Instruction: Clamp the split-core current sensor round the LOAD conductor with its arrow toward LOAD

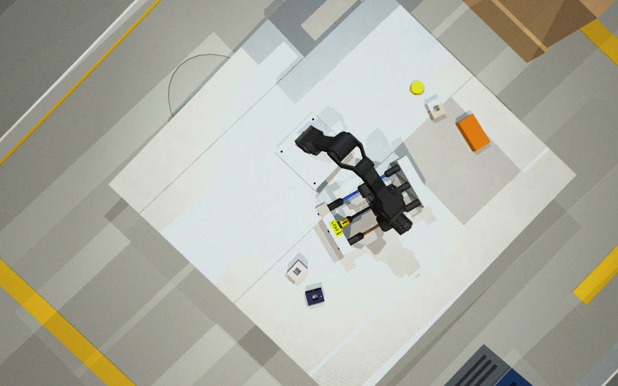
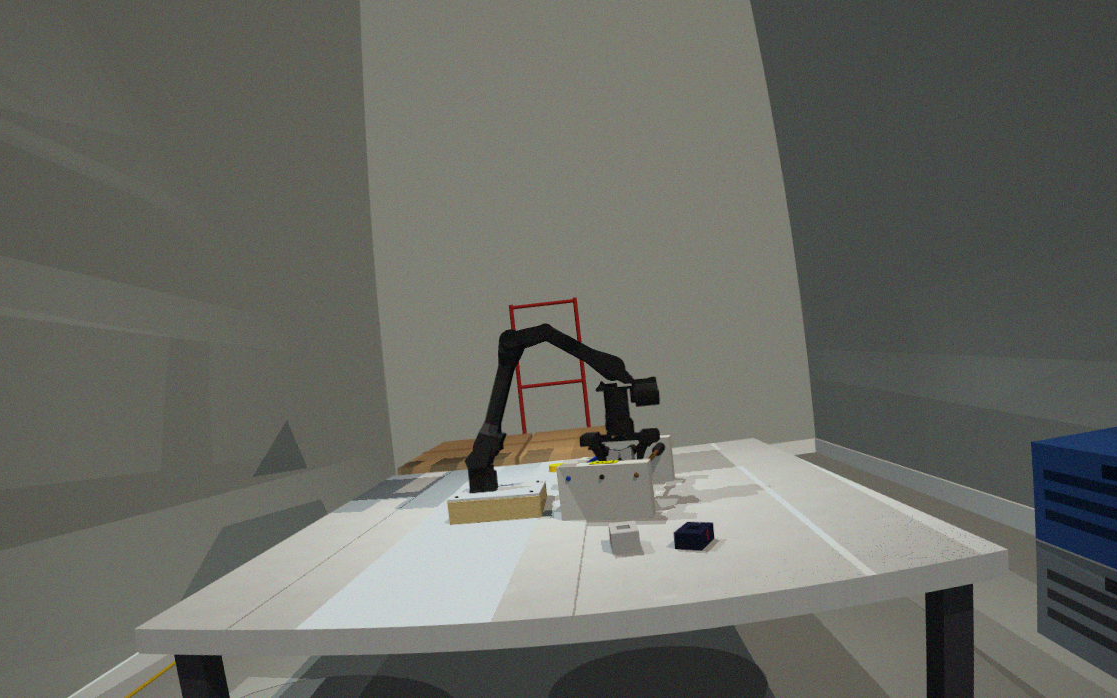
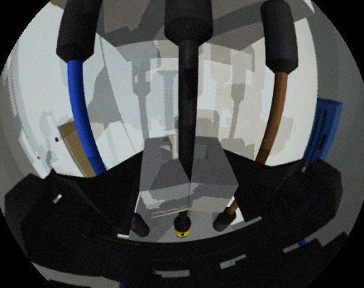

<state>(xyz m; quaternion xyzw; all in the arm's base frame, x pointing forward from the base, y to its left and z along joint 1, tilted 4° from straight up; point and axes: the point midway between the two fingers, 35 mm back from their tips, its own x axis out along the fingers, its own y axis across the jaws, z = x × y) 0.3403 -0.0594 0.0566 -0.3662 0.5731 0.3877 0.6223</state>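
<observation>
My gripper (image 1: 379,205) (image 2: 623,454) (image 3: 182,153) points down over the middle conductor and is shut on the grey split-core sensor (image 3: 213,186), one finger on each side. The black middle conductor (image 1: 361,211) (image 3: 188,95) runs between the sensor's two halves. The halves meet along a seam on the near part. I cannot tell whether they are latched. The yellow LOAD label (image 1: 336,227) (image 2: 603,462) is on the front end block, and a yellow arrow band (image 1: 344,222) (image 3: 182,232) is round the black conductor at that end. The sensor's arrow cannot be seen.
A blue conductor (image 1: 349,195) (image 3: 76,91) and a brown one (image 1: 371,230) (image 3: 280,99) run either side. A white block (image 1: 291,275) (image 2: 625,541) and navy block (image 1: 314,302) (image 2: 693,535) stand beyond the LOAD end. A yellow disc (image 1: 416,87), another white block (image 1: 437,115) and orange box (image 1: 472,132) stand farther off.
</observation>
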